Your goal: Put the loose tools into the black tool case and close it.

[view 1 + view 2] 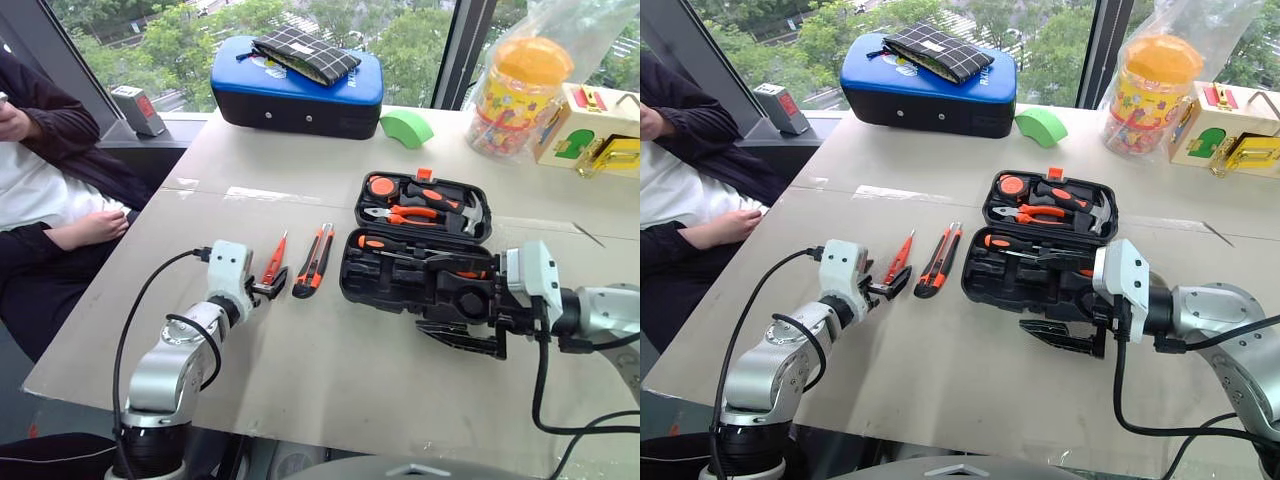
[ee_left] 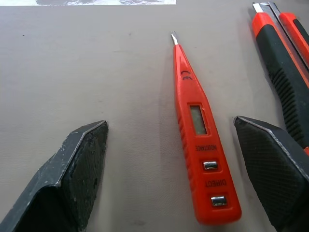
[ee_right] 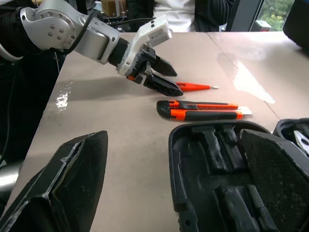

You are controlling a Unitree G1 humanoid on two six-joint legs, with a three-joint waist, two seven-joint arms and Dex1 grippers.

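The black tool case point(image 1: 352, 275) lies open right of centre, with pliers, a hammer and a tape measure in its far half. A black-and-orange screwdriver point(image 1: 385, 243) sits in its near half. The orange tester screwdriver point(image 1: 274, 258) and the utility knife point(image 1: 314, 262) lie side by side on the table left of the case. My left gripper point(image 1: 270, 288) is open low over the tester's handle end, a finger point(image 2: 72, 183) on each side of it. My right gripper point(image 1: 448, 318) is open and empty at the case's near edge, pointing left.
A blue-topped case point(image 1: 295, 95) with a checked pouch on it stands at the back. A green block point(image 1: 405, 128), a toy jar point(image 1: 515, 95) and a wooden toy box point(image 1: 590, 130) stand at the back right. A person point(image 1: 50, 190) sits beside the table's left edge.
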